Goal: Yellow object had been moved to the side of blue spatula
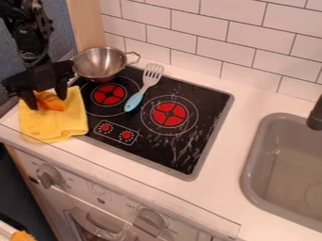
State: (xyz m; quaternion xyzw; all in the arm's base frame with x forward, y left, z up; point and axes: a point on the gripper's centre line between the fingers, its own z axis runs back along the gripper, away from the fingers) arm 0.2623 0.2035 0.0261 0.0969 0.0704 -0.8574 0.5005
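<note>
One wide gap parts the fingers of my tool (47, 100), set either side of an orange thing (52, 102) on the yellow cloth (66, 121), left of the stove (213, 99). Which of the two is meant, I can't be sure. The orange piece looks light and firm, perhaps slippery, so I'd take it low across its middle. The cloth should be soft and limp: I'd pinch a raised fold and carry it beside the blue spatula (134, 100).
</note>
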